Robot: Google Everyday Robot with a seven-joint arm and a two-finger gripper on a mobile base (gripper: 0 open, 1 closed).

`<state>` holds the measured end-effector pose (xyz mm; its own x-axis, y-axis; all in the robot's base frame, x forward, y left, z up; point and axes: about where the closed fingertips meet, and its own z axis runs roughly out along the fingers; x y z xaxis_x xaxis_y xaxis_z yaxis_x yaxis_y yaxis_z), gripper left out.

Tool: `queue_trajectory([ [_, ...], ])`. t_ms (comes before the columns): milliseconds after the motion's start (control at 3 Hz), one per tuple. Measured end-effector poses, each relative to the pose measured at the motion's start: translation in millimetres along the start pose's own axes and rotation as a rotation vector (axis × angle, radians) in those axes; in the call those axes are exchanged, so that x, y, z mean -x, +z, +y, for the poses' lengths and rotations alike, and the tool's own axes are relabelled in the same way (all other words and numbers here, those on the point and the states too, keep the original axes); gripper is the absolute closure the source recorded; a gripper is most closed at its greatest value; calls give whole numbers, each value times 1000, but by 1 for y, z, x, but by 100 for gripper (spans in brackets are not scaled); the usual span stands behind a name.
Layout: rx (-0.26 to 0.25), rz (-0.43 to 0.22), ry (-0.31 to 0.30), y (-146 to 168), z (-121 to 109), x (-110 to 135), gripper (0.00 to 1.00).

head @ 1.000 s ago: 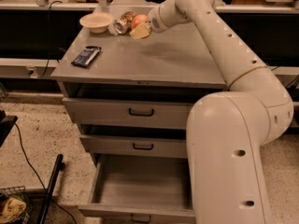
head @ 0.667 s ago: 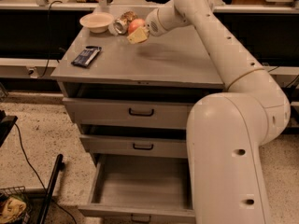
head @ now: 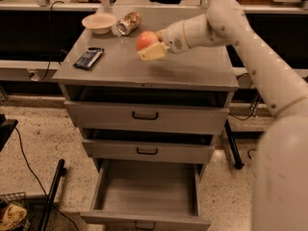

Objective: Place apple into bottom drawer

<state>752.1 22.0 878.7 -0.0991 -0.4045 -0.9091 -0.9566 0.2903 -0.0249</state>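
Note:
The apple, round and reddish-orange, is held in my gripper above the middle of the grey cabinet top. The gripper's cream fingers are shut around the apple, and it hangs clear of the surface with a shadow under it. The bottom drawer is pulled open at the foot of the cabinet, showing a plain grey inside with nothing in it. My white arm reaches in from the right.
A cream bowl and a brownish can lying on its side sit at the back left of the top. A dark flat packet lies at the left edge. Two shallower drawers above are shut. A black pole stands on the floor at left.
My gripper has moved the apple away from the can and bowl and carried it forward and to the right, over the middle of the cabinet top.

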Motion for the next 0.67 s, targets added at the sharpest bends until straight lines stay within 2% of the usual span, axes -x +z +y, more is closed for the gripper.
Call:
queue_trajectory([
  [333, 108, -74, -101, -27, 71, -1, 100],
  [667, 174, -61, -106, -12, 102, -22, 100],
])
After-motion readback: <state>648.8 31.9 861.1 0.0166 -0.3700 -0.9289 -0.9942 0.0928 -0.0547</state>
